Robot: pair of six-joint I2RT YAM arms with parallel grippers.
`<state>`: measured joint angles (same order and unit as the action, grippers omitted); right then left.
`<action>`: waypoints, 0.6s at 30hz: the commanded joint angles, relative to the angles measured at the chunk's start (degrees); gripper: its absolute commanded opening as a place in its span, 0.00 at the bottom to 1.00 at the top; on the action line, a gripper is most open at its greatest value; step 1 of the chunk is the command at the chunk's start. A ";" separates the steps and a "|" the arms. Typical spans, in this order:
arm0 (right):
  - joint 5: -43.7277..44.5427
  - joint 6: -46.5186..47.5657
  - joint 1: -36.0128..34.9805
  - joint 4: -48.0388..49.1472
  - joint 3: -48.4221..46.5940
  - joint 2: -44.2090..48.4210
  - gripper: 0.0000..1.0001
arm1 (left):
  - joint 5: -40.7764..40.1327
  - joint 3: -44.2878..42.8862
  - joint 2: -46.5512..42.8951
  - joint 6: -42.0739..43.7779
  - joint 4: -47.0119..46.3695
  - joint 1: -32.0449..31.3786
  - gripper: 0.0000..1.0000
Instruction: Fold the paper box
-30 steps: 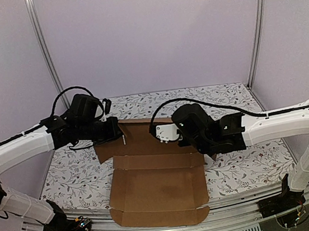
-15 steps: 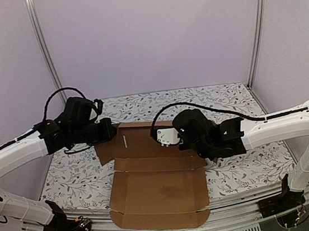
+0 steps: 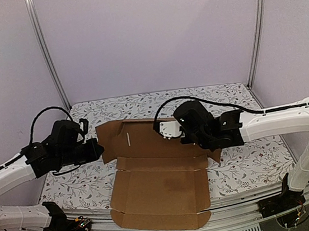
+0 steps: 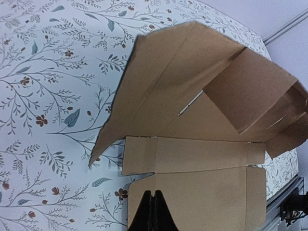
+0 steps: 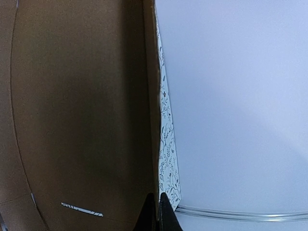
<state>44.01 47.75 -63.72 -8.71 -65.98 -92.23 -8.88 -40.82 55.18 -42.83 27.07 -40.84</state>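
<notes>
At the middle of the table's (image 3: 245, 166) near edge, the paper box (image 3: 158, 188), plain brown and still mostly unfolded. Lies with its large near panel flat and reaching slightly past that edge, the narrow strip behind it flat too, the far panel (image 3: 146, 136) tilted up off the floral surface toward the back edge. Small slit (image 3: 127, 138) in that raised panel, left of its middle. On the left side of the panel, the left flap (image 3: 105, 138) angled up and outward; on the other side, the right flap (image 4: 250, 91) bent inward. Pinched shut on the top edge of the raised far panel, the right gripper (image 5: 155, 208), with the cardboard edge running straight into its closed fingertips. Closed as well, with nothing between its fingers, the left gripper (image 4: 153, 211), placed just beside the left flap, toward the table's left edge. Cannot tell whether it touches the cardboard. Stretched in low over the table from either side, the left arm (image 3: 4, 173) and the right arm (image 3: 279, 120).
</notes>
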 commanded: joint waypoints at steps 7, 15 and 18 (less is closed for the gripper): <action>-8.62 -5.05 5.10 -7.63 -7.57 -5.78 0.00 | -3.67 4.22 6.93 -1.34 -4.90 -0.82 0.02; -12.54 -6.64 7.77 -12.10 -10.75 -9.68 0.00 | -7.52 2.44 17.11 0.58 -7.82 -0.82 0.00; -13.46 -7.29 8.62 -12.88 -11.38 -10.74 0.00 | -8.18 1.86 20.83 1.28 -8.79 -0.82 0.00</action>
<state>33.76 42.87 -56.10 -18.65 -75.61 -100.75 -14.68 -37.41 72.03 -43.09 20.91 -40.88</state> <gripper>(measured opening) 0.005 0.007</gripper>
